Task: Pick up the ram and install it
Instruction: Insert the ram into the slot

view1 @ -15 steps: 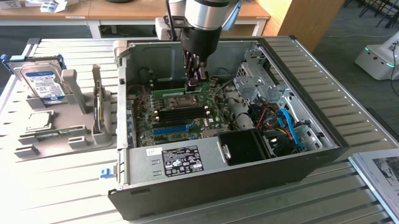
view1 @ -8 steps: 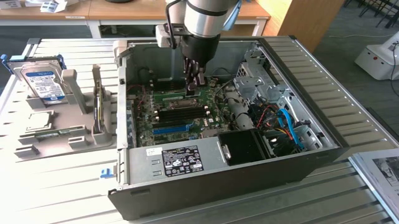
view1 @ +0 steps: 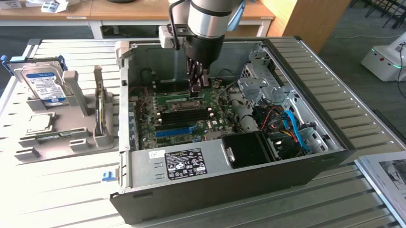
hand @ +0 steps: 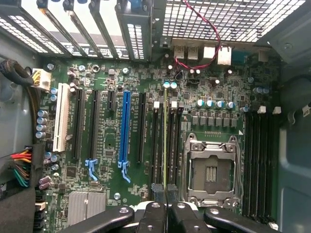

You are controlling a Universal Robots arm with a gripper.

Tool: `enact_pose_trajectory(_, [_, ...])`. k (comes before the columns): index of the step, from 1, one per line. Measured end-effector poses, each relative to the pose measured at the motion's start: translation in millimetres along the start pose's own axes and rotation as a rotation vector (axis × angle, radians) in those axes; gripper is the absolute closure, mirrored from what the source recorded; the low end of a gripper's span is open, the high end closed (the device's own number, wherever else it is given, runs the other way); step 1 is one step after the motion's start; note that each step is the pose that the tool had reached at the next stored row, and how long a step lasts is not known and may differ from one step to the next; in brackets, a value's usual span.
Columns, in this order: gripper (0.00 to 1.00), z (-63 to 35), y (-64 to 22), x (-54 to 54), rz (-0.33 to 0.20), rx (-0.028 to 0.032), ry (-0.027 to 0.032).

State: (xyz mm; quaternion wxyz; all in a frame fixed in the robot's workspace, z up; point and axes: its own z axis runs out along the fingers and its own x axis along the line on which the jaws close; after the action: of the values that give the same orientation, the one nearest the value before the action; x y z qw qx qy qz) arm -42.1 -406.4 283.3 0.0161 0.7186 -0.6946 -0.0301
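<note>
The ram [hand: 166, 141] shows edge-on as a thin yellow-green strip. It hangs lengthwise over the black memory slots [hand: 158, 145] beside the empty processor socket [hand: 211, 167]. My gripper [hand: 166, 193] is shut on its near end, with one black finger [hand: 156, 206] on each side. I cannot tell whether the stick touches a slot. In the exterior view my gripper [view1: 198, 84] reaches down into the open computer case [view1: 330, 142], just above the motherboard [view1: 184, 114] near its back wall.
A bright blue slot [hand: 125, 131] and a white slot [hand: 61, 116] lie beside the black ones. Case walls, a drive cage [view1: 263, 80], cables [view1: 292, 126] and the power supply [view1: 184, 164] crowd the inside. A grey stand [view1: 63, 123] holding a hard drive [view1: 41, 83] sits at the exterior view's left.
</note>
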Motion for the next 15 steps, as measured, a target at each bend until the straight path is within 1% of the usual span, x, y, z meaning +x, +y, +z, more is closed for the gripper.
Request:
enact_pose_trajectory(10, [0.89, -0.6, -7.7, 0.3, 0.000, -0.0003, 0.0002])
enact_pose_trajectory(15, [0.89, -0.6, -7.9, 0.3, 0.000, -0.0003, 0.0001])
